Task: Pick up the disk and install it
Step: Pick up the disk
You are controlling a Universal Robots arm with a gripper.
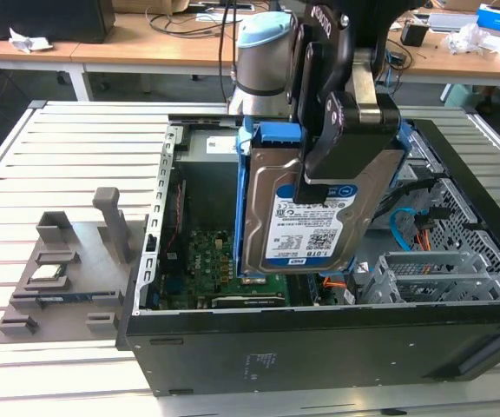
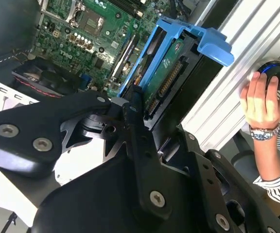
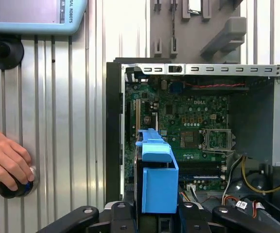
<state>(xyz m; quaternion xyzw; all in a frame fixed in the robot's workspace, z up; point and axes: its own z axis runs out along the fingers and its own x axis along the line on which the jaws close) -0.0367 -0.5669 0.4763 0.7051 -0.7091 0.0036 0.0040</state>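
Two fingers (image 1: 330, 155) astride the disk (image 1: 309, 233)

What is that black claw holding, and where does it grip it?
The end effector holds the disk, pinched across its flat faces at the upper part, one finger on the labelled side. The disk hangs over the open computer case.

One disk (image 1: 306, 233), one open case (image 1: 319, 347), one motherboard (image 3: 188, 121), perhaps one chip (image 1: 46, 274).
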